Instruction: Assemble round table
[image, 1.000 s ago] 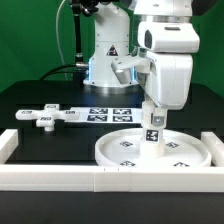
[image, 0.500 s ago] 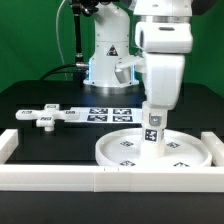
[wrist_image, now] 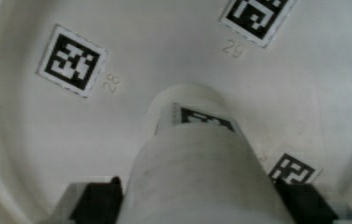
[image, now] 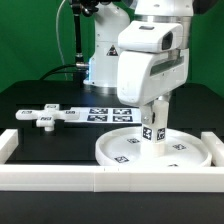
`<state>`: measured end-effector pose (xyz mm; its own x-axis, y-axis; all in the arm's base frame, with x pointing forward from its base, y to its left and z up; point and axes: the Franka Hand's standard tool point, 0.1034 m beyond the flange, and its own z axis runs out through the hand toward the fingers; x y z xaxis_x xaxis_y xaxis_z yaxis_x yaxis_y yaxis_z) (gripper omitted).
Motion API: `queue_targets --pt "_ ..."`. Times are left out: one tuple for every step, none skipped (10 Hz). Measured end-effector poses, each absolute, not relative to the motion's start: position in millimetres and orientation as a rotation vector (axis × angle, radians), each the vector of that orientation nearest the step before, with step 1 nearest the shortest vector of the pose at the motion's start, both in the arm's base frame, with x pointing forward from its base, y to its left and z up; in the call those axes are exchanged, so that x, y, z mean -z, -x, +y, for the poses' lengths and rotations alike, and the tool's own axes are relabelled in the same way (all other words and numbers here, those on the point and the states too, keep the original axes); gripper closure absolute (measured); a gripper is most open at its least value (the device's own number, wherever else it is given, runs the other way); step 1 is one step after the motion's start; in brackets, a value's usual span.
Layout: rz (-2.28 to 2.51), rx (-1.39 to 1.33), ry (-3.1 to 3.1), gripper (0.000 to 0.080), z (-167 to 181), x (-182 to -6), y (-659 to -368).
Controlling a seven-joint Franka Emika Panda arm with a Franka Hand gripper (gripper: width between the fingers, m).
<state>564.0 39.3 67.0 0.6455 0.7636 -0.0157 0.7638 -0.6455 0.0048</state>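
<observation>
A black table (image: 30, 100) stands before a green backdrop (image: 30, 40), with a long white border rail (image: 100, 178) along its front edge. The marker board (image: 105, 113) lies flat near the arm's base. The gripper (image: 154, 112) (wrist_image: 191, 205) has its jaws closed on the short leg (image: 152, 130) (wrist_image: 191, 150), dark pads pressing both its sides. It holds the leg upright over the middle of the round disc (image: 190, 152) (wrist_image: 84, 130); whether the two touch is unclear. The cross-shaped base piece (image: 45, 116) lies well apart, toward the exterior view's left.
</observation>
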Motion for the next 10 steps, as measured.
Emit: queue_targets --pt "1.255 0.019 -2.868 0.0393 39.5 -67.0 -564.0" --pt "1.134 0.018 -2.918 0.0393 39.6 -67.0 -564.1" --pt "1.052 0.017 -2.948 0.0393 39.7 -67.1 -564.1" --pt "1.002 0.017 -2.966 0.0393 39.7 -67.0 -564.0" --pt "0.877 0.03 -3.011 0.0393 39.0 -67.0 -563.0" --pt "0.88 0.029 -3.01 0.0393 39.2 -66.9 -563.2" --pt "0.884 0.03 -3.009 0.0393 39.1 -66.6 -563.0" --pt "0.884 0.03 -3.009 0.0211 39.1 -66.6 -563.0" --pt "0.922 0.031 -2.997 0.0211 37.4 -67.9 -562.0" --pt "0.97 0.027 -2.98 0.0161 32.6 -74.1 -558.6"
